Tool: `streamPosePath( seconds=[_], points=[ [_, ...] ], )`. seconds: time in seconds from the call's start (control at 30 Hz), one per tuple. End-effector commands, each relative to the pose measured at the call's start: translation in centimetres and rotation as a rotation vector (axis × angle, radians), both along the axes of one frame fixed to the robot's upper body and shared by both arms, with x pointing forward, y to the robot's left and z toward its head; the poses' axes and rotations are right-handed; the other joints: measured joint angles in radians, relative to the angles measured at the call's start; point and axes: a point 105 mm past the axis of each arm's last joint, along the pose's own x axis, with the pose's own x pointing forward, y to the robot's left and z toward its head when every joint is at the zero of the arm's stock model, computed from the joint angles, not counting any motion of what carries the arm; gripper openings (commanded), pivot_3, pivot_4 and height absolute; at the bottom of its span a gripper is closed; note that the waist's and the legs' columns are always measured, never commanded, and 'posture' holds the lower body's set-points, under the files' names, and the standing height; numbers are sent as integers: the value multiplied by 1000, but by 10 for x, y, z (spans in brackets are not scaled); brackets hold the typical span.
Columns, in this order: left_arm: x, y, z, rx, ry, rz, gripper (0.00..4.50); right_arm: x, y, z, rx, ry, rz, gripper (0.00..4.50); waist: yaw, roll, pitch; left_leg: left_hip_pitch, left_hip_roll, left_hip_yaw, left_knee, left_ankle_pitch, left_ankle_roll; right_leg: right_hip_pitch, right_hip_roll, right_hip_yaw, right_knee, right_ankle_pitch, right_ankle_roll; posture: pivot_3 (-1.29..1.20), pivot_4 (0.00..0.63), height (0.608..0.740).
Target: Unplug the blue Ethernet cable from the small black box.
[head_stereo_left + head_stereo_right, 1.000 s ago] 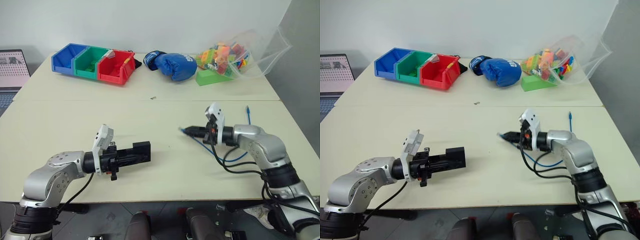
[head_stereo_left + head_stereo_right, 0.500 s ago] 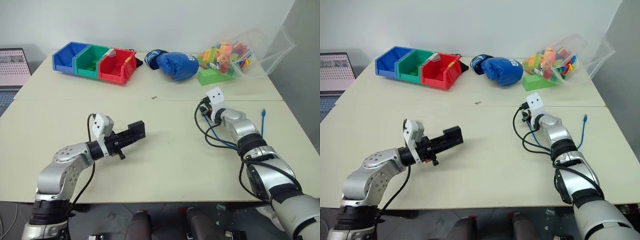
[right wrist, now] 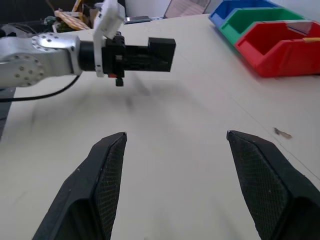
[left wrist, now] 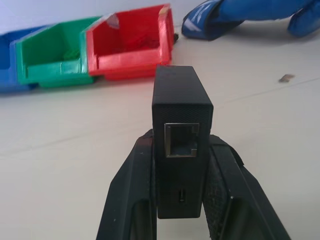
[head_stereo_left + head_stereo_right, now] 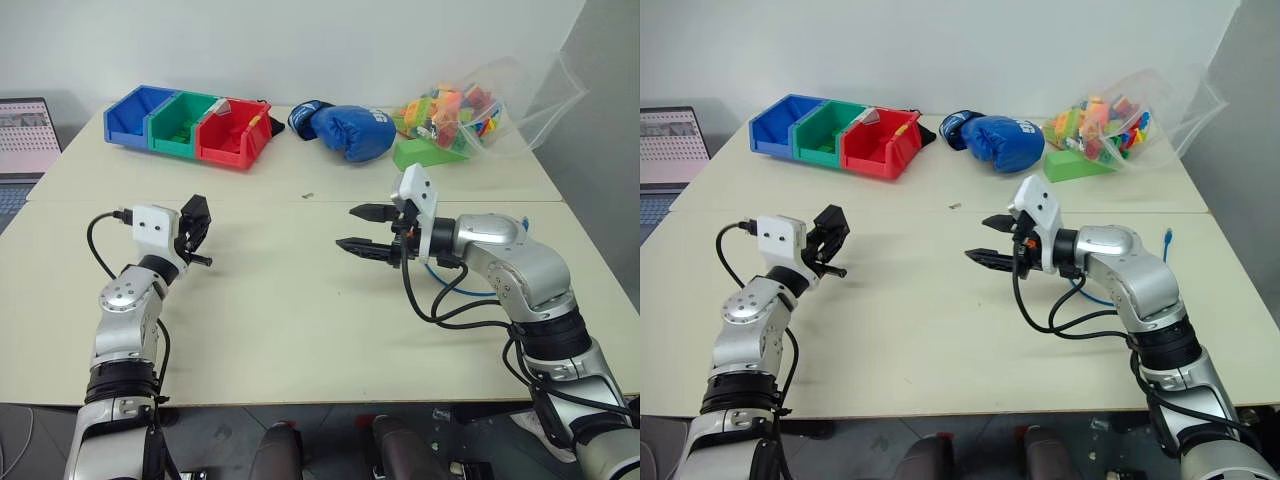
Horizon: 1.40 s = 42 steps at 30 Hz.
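No text, label, brand or number can be read anywhere. The blue glove (image 5: 1002,142) carries white marks on its side, too blurred to make out. The laptop screen (image 5: 673,147) at the surface's edge shows a pattern of rows and dots, with nothing legible in it.

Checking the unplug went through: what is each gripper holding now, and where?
Left gripper clamps the small black box by its two sides, port empty. Right gripper holds nothing, its jaws apart.
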Motion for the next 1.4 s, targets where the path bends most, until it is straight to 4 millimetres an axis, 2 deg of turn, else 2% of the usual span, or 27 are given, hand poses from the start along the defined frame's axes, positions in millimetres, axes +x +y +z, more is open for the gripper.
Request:
streamPosePath(
  seconds=[0.03,0.13,0.2,0.23,0.4,0.53,0.57,0.6,0.7,0.8,1.0,1.13,1.2,1.33,1.4],
  points=[
    [6,3,10,-14,-66,26,792,-6,8,11,-8,-40,25,3392,3,0,0,0,0,0,0,0,0,0,0,0,0,0,0,0,150,740],
    [7,6,-1,-42,-46,50,792,-6,9,7,-30,-41,22,3392,9,0,0,-1,0,0,0,0,0,0,0,0,-1,0,0,0,150,740],
    [6,10,-8,-47,-28,71,1509,-6,9,6,-32,-40,21,3416,13,0,0,-1,0,0,0,0,0,0,0,0,-1,0,0,0,150,740],
    [5,10,-11,-56,-21,69,1585,-6,9,6,-35,-40,20,3416,13,0,0,-1,0,0,0,0,0,0,0,0,-1,0,0,0,150,740],
    [-3,8,-18,-76,-2,35,2820,-7,8,4,-37,-30,14,3416,13,0,0,-1,0,0,0,0,0,0,0,-1,-1,0,0,0,150,740],
    [-16,10,-16,-59,11,41,3714,-9,6,1,-33,-14,-4,3416,12,0,0,0,0,0,0,0,0,0,0,0,0,0,0,0,150,740],
    [-22,10,-14,-50,19,38,3817,-9,4,-2,-30,-6,-15,3416,12,0,0,0,0,0,0,0,0,0,0,-1,0,0,0,0,150,740],
    [-29,8,-14,-39,33,27,4141,-9,2,-5,-27,5,-28,3416,11,-1,0,0,1,0,0,0,0,0,0,-1,0,0,0,0,150,740],
    [-44,3,-13,-28,81,-4,4141,-10,-4,-13,-23,24,-61,3416,11,-1,0,0,1,0,0,0,0,0,-1,1,-1,0,0,0,150,740],
    [-69,0,-9,33,147,-52,4141,-11,-26,-28,-23,55,-137,3416,9,-2,-1,0,1,-1,-1,0,0,1,-1,2,-1,-2,2,0,150,740],
    [-99,9,21,136,224,-165,4141,-8,-69,-30,-13,49,-247,3416,7,-2,0,0,1,-1,-1,0,0,0,0,3,-1,-3,4,0,150,740],
    [-108,19,40,158,253,-210,4141,-8,-85,-29,-19,53,-285,3416,5,-2,0,2,1,0,-1,0,0,0,0,3,-1,-4,4,0,150,740],
    [-112,19,50,182,265,-250,4141,-9,-103,-27,-37,58,-305,3416,3,-1,0,2,1,0,-1,0,0,0,0,3,-1,-4,3,0,150,740],
    [-116,13,61,177,280,-319,4141,-7,-121,-23,-51,59,-347,3416,2,-1,0,1,1,1,-2,0,0,0,0,3,-2,-4,3,0,150,740],
    [-118,12,60,185,312,-342,4141,-6,-123,-22,-54,56,-358,3416,1,-1,0,1,1,1,-2,0,0,0,0,3,-2,-4,3,0,150,740]
  ],
)
